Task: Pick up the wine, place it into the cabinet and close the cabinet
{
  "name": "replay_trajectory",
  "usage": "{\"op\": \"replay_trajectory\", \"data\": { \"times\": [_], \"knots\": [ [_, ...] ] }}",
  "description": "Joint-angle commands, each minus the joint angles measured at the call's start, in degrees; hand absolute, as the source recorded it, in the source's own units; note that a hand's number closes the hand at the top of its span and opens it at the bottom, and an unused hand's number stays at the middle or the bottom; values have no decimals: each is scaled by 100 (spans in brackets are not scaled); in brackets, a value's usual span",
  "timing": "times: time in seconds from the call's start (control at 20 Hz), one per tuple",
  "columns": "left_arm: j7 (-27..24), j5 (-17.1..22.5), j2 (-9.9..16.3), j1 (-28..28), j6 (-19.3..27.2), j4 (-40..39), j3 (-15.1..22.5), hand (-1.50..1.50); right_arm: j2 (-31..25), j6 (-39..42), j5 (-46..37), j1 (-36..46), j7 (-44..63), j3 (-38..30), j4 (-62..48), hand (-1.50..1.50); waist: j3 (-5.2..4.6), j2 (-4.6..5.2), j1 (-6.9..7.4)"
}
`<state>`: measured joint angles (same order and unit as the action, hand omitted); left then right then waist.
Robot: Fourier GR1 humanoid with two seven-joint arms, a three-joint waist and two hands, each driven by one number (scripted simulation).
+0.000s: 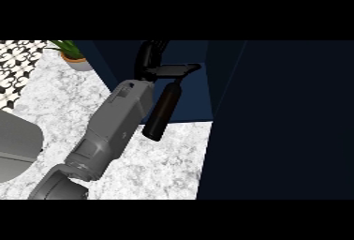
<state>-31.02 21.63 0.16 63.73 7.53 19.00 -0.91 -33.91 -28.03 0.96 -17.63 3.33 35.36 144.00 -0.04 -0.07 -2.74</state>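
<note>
White marbled counter (62, 122) fills the left of the head view, with a potted plant (71, 52) at its far corner and a dark navy cabinet (276, 117) on the right. One grey forearm (114, 131) reaches up to a black robot hand (155, 58); whether it is left or right, I cannot tell. Its fingers are stretched into the cabinet and its thumb is out over the top of the dark wine bottle (162, 110), which lies unheld, its base sticking out over the counter, at the cabinet's open front.
</note>
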Motion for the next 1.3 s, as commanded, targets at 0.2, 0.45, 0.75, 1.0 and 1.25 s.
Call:
{"op": "replay_trajectory", "data": {
  "times": [0.2, 0.45, 0.75, 1.0, 1.25],
  "knots": [
    [204, 645, -15, -413, -282, 783, 524, -150, -248, -37, 210, -692, 281, -78, 1186, -150, 5, -94, 52],
    [279, 1056, -15, -1305, -400, 1545, 1205, -150, -280, -56, 298, -543, 365, -300, 1072, -150, 3, -75, 182],
    [433, 1033, -16, -2285, -521, 2652, 1532, -150, -336, -84, 310, -643, 422, -300, 1256, -150, 3, -101, 350],
    [427, 987, 70, -3232, -365, 3437, 1841, -150, -342, -190, 14, -759, 466, -83, 1428, -150, -3, -86, 287],
    [1048, 824, 39, -3888, 210, 4960, 2355, -150, -217, -212, 117, -541, 453, -77, 1143, -150, 3, -70, 335]
  ]
}}
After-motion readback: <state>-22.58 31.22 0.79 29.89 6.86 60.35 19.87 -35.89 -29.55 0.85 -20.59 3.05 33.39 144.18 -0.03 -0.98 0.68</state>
